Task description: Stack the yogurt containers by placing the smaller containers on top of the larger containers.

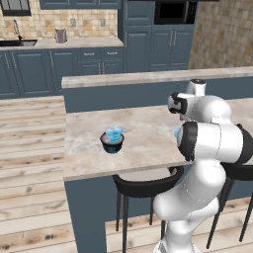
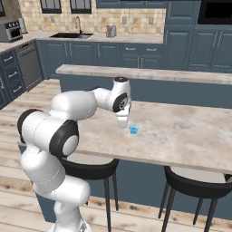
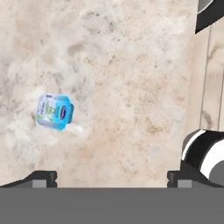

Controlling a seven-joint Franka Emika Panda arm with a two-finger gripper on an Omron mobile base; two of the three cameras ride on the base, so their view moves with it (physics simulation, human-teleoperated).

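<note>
Marble-look island counter (image 1: 143,143) is what we're working over, in a kitchen with dark blue cabinets, a tan tiled backsplash and a plank wood floor, with black stools (image 2: 93,170) tucked under the near edge. Over in the left base view we're seeing the dark round tub (image 1: 112,143) sitting on the counter toward its left end, and one light-blue cup (image 1: 113,133) is already sitting on top of it. The other small cup (image 2: 133,129) is resting on the counter by itself, well apart from the tub, and in the right base view it's just beside and below where our gripper (image 2: 123,121) is hanging. Looking down through the hand view, that little cup (image 3: 54,112) is lying off to the left, with blue and green print on its pale top, and it's not between the fingertips (image 3: 40,178) at all. We're holding the jaws spread wide with nothing in them, hovering above bare counter.
</note>
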